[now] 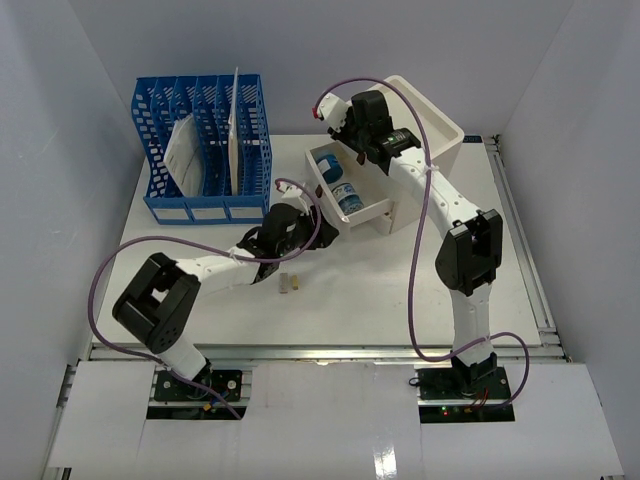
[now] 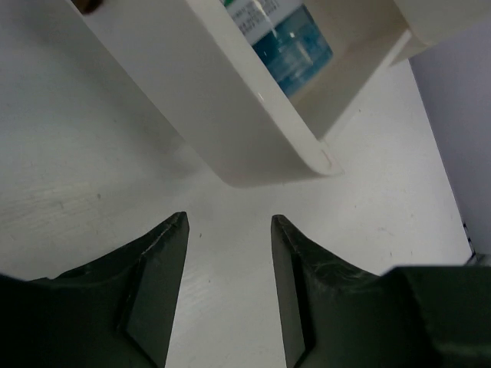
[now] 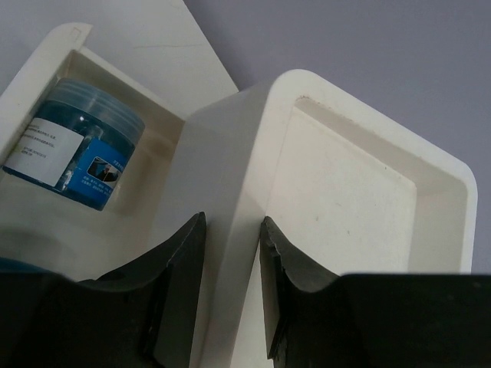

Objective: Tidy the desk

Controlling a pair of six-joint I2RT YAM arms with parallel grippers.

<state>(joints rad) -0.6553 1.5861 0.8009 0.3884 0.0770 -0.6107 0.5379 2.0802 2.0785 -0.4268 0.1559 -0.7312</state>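
The desk point(image 1: 360, 290) looks partly sorted: papers stand in the blue file rack point(image 1: 205, 150) at its far left corner, and blue jars point(image 1: 345, 190) lie in the pulled-out drawer point(image 1: 385, 212) of the white drawer box point(image 1: 435, 140) along the far edge. What appears left is to shut that drawer and put away the small tan item point(image 1: 290, 284) lying loose toward the near edge. The left gripper point(image 2: 229, 222) is parted to a middling width and empty, facing the drawer front, while the right gripper point(image 3: 232, 222) is pinched on the box's top rim.
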